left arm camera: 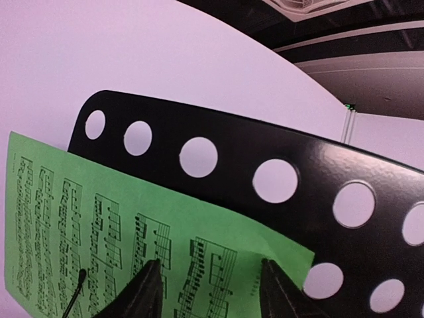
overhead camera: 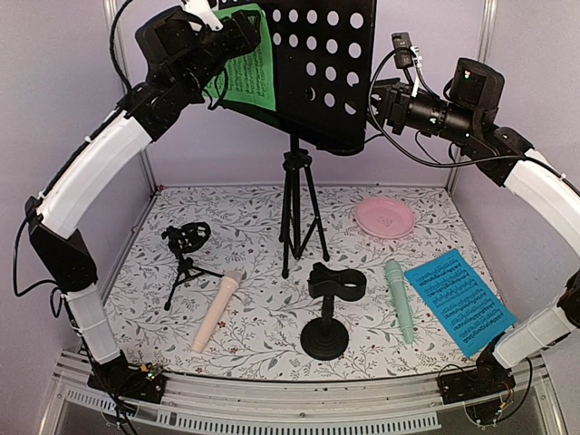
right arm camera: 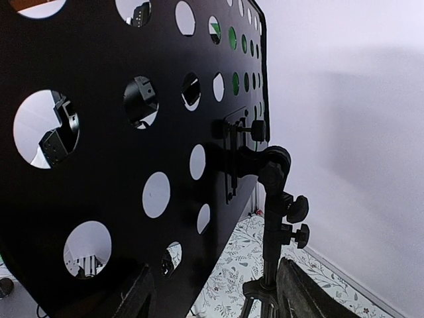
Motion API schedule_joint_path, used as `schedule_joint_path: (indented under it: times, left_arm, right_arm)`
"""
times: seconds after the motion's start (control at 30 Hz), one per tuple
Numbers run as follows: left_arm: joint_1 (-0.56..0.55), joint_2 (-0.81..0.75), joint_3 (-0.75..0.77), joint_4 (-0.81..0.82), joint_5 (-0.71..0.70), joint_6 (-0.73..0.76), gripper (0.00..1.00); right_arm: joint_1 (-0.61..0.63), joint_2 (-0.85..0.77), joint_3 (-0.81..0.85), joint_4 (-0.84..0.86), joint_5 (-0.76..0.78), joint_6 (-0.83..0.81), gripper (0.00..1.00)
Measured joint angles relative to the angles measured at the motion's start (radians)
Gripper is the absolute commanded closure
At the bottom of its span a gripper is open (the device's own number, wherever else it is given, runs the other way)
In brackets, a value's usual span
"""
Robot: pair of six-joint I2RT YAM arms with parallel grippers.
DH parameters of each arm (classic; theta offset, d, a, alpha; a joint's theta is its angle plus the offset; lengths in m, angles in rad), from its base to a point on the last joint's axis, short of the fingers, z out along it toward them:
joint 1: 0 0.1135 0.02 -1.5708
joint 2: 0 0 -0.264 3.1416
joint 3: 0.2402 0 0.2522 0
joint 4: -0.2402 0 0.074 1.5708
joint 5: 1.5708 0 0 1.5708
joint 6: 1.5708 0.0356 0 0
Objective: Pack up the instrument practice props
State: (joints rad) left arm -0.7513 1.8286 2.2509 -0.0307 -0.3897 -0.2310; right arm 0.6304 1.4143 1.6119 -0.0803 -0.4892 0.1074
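The black perforated music stand [overhead camera: 317,63] stands on its tripod at the back centre, with the green sheet-music page [overhead camera: 246,65] on its left side. My left gripper [overhead camera: 220,43] is open in front of the page, both fingers over it, and holds nothing. My right gripper [overhead camera: 376,101] is open at the stand's right edge. The desk's back [right arm camera: 99,165] and its pole [right arm camera: 271,225] show between its fingers [right arm camera: 298,291]. The blue page [overhead camera: 458,301], mint microphone [overhead camera: 399,299], beige microphone [overhead camera: 216,313], tripod mic holder [overhead camera: 186,246] and round-base mic holder [overhead camera: 328,304] lie on the mat.
A round pink plate [overhead camera: 385,218] sits at the back right of the floral mat [overhead camera: 263,227]. The stand's tripod legs [overhead camera: 299,227] spread over the mat's middle. Purple walls close in the back and sides, with metal frame posts in the corners.
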Motion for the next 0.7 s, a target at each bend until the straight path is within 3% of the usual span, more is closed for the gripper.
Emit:
schedule_joint_path:
  times: [0.1, 0.23, 0.43, 0.7]
  left_arm:
    - [-0.015, 0.0, 0.003, 0.014, 0.033, 0.017, 0.32]
    - [-0.074, -0.002, 0.0, 0.042, 0.023, 0.082, 0.02]
    - [-0.213, -0.014, -0.042, 0.158, -0.096, 0.229, 0.01]
    - [-0.247, 0.073, 0.076, 0.335, -0.339, 0.429, 0.16]
  right_arm:
    - [0.0, 0.0, 0.0, 0.0, 0.0, 0.0, 0.36]
    - [0.0, 0.0, 0.0, 0.0, 0.0, 0.0, 0.36]
    - [0.003, 0.0, 0.0, 0.0, 0.0, 0.0, 0.36]
    - [0.013, -0.002, -0.001, 0.002, 0.002, 0.007, 0.36]
